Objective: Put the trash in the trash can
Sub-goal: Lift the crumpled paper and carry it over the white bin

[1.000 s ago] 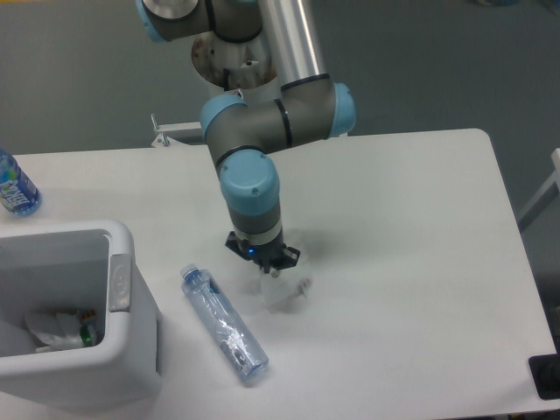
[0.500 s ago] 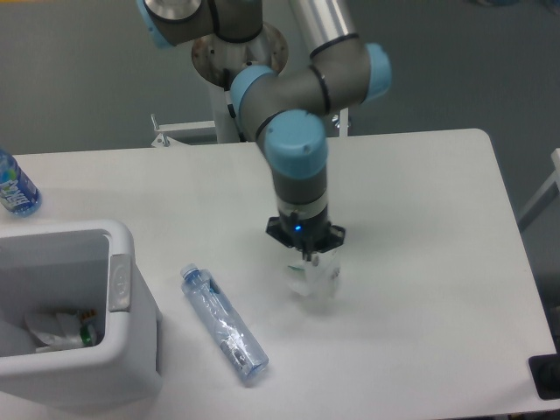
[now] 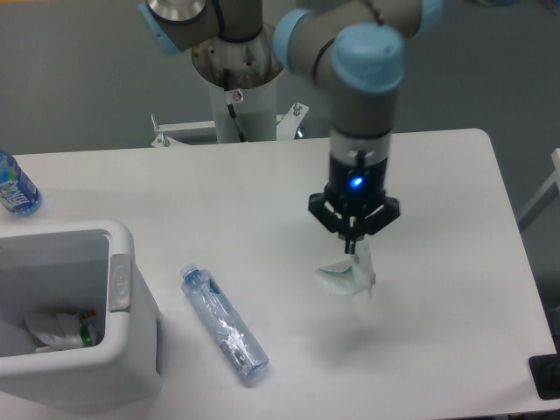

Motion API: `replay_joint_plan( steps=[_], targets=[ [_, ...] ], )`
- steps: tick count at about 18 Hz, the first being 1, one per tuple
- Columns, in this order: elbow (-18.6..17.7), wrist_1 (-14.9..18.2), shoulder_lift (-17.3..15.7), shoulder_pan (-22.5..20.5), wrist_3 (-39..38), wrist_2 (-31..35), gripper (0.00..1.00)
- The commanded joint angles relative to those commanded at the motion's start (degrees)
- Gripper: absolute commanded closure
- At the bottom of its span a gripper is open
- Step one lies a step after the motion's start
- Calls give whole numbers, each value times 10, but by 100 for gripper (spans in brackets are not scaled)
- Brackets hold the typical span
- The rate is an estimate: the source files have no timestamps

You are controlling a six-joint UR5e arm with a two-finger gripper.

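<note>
My gripper [image 3: 354, 248] hangs over the middle right of the table, shut on a crumpled white wrapper with green marks [image 3: 346, 276]. This piece of trash dangles below the fingers, lifted off the tabletop, with its shadow below it. The other piece of trash, a clear crinkled plastic bottle [image 3: 224, 325] with a bluish cap, lies flat on the table left of the gripper. The trash can [image 3: 122, 350], a white rectangular bin, stands at the front left corner, far to the left of the gripper.
Crumpled white items [image 3: 58, 329] lie inside the bin. A bottle with a bright blue label [image 3: 14, 186] stands at the table's far left edge. A black object [image 3: 547, 376] sits off the front right corner. The arm's base [image 3: 236, 83] is behind the table.
The arm has swung to the right and risen, carrying the wrapper with it off the table. The bottle and the bin have not moved.
</note>
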State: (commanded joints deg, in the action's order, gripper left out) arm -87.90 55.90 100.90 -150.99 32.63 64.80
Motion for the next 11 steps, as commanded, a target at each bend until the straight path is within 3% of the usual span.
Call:
replay_joint_plan(
  steps=[4, 11],
  targets=[
    [47, -1, 0, -9, -94, -70, 100],
    [104, -7, 4, 29, -243, -97, 100]
  ],
)
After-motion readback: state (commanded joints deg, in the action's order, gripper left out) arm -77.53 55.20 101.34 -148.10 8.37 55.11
